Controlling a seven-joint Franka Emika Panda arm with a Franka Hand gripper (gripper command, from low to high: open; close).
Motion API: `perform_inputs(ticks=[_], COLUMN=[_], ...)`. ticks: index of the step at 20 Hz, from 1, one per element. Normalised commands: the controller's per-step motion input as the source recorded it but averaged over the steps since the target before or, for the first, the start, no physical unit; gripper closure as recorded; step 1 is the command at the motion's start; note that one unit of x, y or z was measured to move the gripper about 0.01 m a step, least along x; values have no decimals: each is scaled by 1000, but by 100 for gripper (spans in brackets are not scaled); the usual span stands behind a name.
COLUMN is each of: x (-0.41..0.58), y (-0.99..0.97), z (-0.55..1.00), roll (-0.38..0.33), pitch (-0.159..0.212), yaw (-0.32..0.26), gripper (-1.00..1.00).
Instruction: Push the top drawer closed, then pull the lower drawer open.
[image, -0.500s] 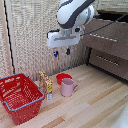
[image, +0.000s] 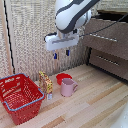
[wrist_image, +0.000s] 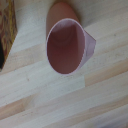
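I hold the gripper (image: 61, 54) above the floor at upper centre of the exterior view, jaws apart and empty, over the pink mug (image: 67, 87). The top drawer (image: 107, 33) projects slightly at upper right; the lower drawer (image: 109, 62) sits beneath it. My judgement: I should travel right, meet the top front squarely beside its handle, and push straight inward.

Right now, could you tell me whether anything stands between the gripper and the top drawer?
Nothing visible does. The gripper hangs in open air above the pink mug, and the top drawer lies towards the exterior view's right with only clear space between.
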Motion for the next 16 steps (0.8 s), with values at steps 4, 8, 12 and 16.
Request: perform_inputs(ticks=[4, 8, 12, 16], x=[136, 65, 4, 0], y=[241, 190, 31, 1], z=[23, 97, 225, 436], roll=[-375, -375, -310, -198], pitch=[25, 43, 46, 47], yaw=[33, 65, 148, 212], gripper=[-100, -100, -100, -100])
